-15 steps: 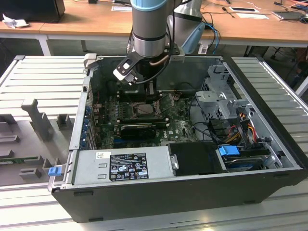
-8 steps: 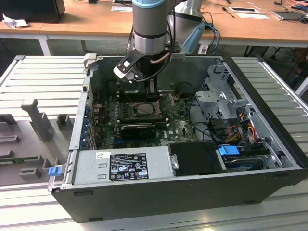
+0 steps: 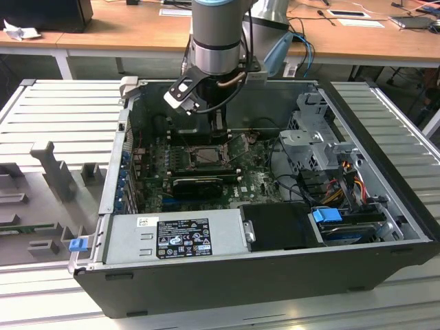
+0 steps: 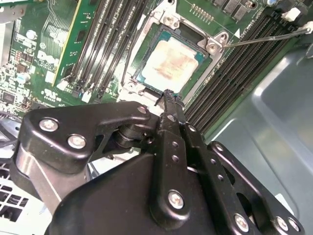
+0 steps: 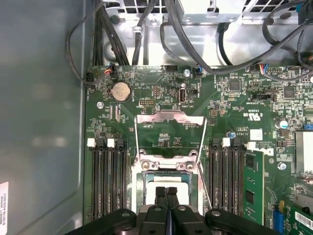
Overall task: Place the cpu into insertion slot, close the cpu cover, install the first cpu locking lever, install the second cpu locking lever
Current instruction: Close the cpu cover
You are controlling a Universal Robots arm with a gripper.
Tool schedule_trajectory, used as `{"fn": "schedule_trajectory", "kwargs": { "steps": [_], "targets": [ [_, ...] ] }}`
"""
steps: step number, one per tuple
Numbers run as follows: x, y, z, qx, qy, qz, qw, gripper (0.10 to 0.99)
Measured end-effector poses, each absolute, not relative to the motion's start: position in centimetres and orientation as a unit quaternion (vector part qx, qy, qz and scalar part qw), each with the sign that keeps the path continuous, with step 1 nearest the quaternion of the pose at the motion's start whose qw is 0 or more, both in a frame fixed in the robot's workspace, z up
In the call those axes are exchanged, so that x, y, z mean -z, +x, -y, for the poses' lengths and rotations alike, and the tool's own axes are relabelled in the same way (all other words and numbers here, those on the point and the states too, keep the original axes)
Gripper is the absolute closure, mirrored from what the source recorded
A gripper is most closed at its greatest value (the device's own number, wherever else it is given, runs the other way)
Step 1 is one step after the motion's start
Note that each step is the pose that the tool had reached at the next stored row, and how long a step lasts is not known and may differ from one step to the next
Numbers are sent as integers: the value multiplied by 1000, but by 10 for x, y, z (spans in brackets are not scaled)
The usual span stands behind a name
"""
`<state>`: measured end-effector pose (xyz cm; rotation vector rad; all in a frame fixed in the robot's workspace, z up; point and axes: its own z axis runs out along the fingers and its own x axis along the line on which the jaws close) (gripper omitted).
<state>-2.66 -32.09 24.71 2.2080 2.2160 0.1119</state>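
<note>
- Desk (image 3: 69, 110): ribbed grey surface, left edge of the exterior view, carrying a grey fixture tray (image 3: 48, 179) at lower left.
- Computer case (image 3: 275, 275): open-topped, centre of the frame, with the power supply (image 3: 172, 237) along its lower left wall.
- Arm (image 3: 218, 34): came down from the upper centre of the frame into the case, over the motherboard (image 3: 254, 182).
- Claw (image 5: 166, 190): fingers pressed together with nothing seen between them. In both wrist views the tips hung just over the near edge of the chip; contact could not be told.
- Insertion slot (image 5: 141, 182): square socket at mid-board, flanked by memory slots (image 5: 105, 181).
- Cpu (image 4: 171, 61): pale silvery top face up, seated flat inside the slot and square to its rim.
- Cpu cover (image 5: 168, 117): swung open on its hinge and lying back beyond the slot in the first wrist view, bare board showing through its window.
- Locking lever (image 4: 264, 36): thin rod, unlatched and angled away from the socket corner.
- Drive cage (image 3: 313, 137): right of the frame, with cables and a blue latch (image 3: 326, 214) below it.
- Step, as judged: chip placement looked complete, and cover closing was the work in hand, not yet done.
- Requirement, as judged: the plate needed tipping over its hinge to lie flat on the chip, pushed from behind its free edge, with the lever rods kept clear.
</note>
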Motion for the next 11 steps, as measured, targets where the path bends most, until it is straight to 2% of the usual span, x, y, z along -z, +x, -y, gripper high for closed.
{"fn": "schedule_trajectory", "kwargs": {
  "steps": [11],
  "targets": [
    [-257, -21, 321, -35, 705, -708, 5, 980]
  ]
}}
